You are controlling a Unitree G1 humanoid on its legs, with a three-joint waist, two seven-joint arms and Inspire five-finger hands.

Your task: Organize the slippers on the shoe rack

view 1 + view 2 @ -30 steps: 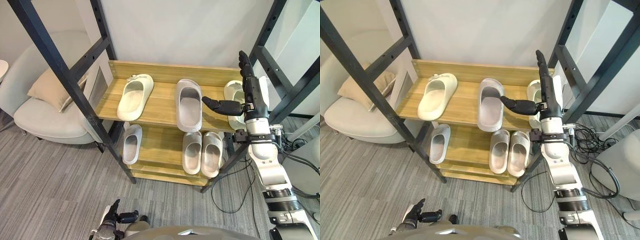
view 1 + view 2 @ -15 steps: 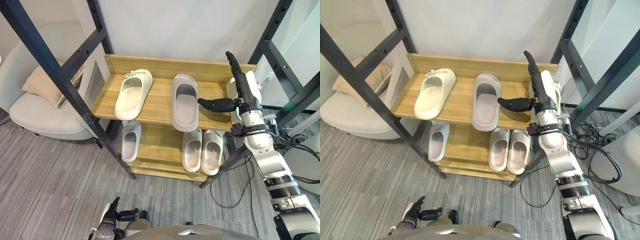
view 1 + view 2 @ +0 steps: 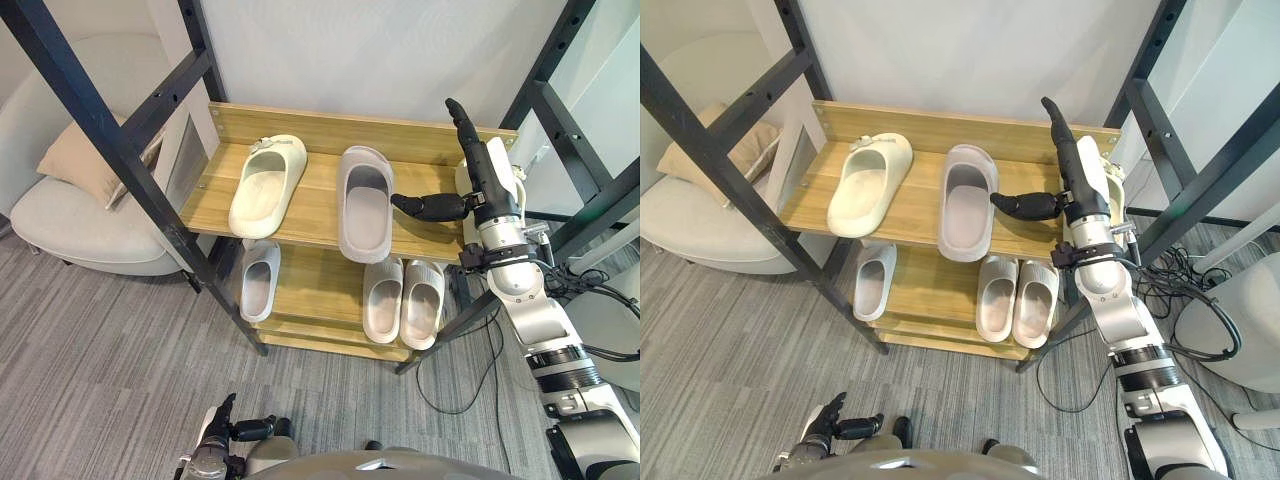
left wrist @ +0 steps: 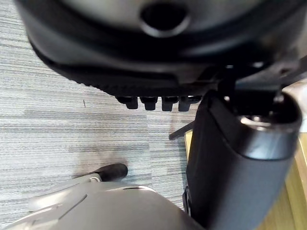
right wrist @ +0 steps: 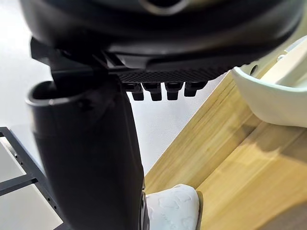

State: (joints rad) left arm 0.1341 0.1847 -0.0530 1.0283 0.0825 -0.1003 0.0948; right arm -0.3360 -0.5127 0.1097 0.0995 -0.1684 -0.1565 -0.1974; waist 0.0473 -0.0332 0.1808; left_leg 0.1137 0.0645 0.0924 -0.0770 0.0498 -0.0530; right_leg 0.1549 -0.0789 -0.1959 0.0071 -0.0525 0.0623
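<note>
The wooden shoe rack [image 3: 310, 215] has two shelves. On the top shelf lie a cream slipper [image 3: 266, 185] at the left and a grey slipper [image 3: 365, 202] in the middle. A second cream slipper [image 5: 273, 91] lies at the right end, mostly behind my right hand [image 3: 480, 175]. That hand is open, with straight fingers pointing at the back board. Its thumb [image 3: 425, 206] reaches toward the grey slipper's right edge. The lower shelf holds one grey slipper [image 3: 258, 282] at the left and a pair [image 3: 403, 302] at the right. My left hand [image 3: 215, 452] hangs open low near the floor.
Black metal posts [image 3: 120, 150] slant across the rack's left side and more posts [image 3: 575, 110] stand at its right. A grey armchair with a beige cushion [image 3: 75, 160] sits to the left. Grey carpet [image 3: 100, 360] lies in front of the rack.
The whole view has shifted as the camera moved. My right hand has drifted slightly left over the right cream slipper, still open. The slippers lie as before.
</note>
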